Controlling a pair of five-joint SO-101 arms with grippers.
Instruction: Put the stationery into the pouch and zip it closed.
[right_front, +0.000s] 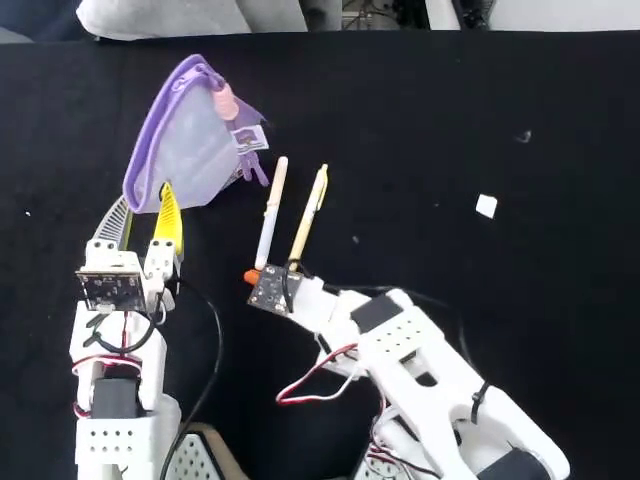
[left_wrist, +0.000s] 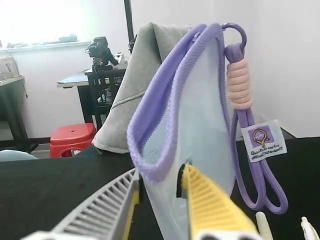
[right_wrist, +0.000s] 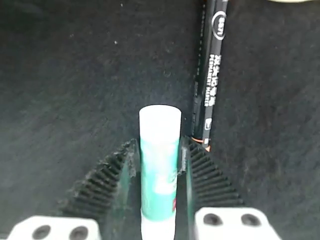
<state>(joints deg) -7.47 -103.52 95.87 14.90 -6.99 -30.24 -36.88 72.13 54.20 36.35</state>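
— Purple zip trim, translucent walls: where is that soft pouch (right_front: 190, 140)?

— It is held up toward eleven o'clock above the black table cloth (right_front: 450, 120), its long axis running from about seven to one o'clock. The left gripper (right_front: 147, 202) is pinching its seven-o'clock end, the yellow finger and the grey finger closed on the zip-trimmed rim with the pouch wall between them. From the left wrist, the mouth is gaping, and the purple cord loop (left_wrist: 255, 165) with its pink coil and small label is hanging down the side.

— And the other claw?

— The right gripper (right_wrist: 159, 145) is part open around a white-and-green glue stick (right_wrist: 160, 125). Its black ribbed fingers are standing on both sides, not yet closed on the stick. The stick is lying in line with the fingers, its white end pointing away from the wrist.

— What is lying near it?

— A black marker (right_wrist: 210, 75) is lying just beside one finger, roughly parallel to the stick. From above, a cream pen (right_front: 271, 212) and a yellow pen (right_front: 308, 218) are lying side by side near the table's middle, not touching, each running from six toward twelve o'clock and leaning slightly to one. The cream pen's far tip is ending near the cord loop.

— Anything else?

— A small white scrap (right_front: 487, 206) is resting toward two o'clock, well apart from the rest.
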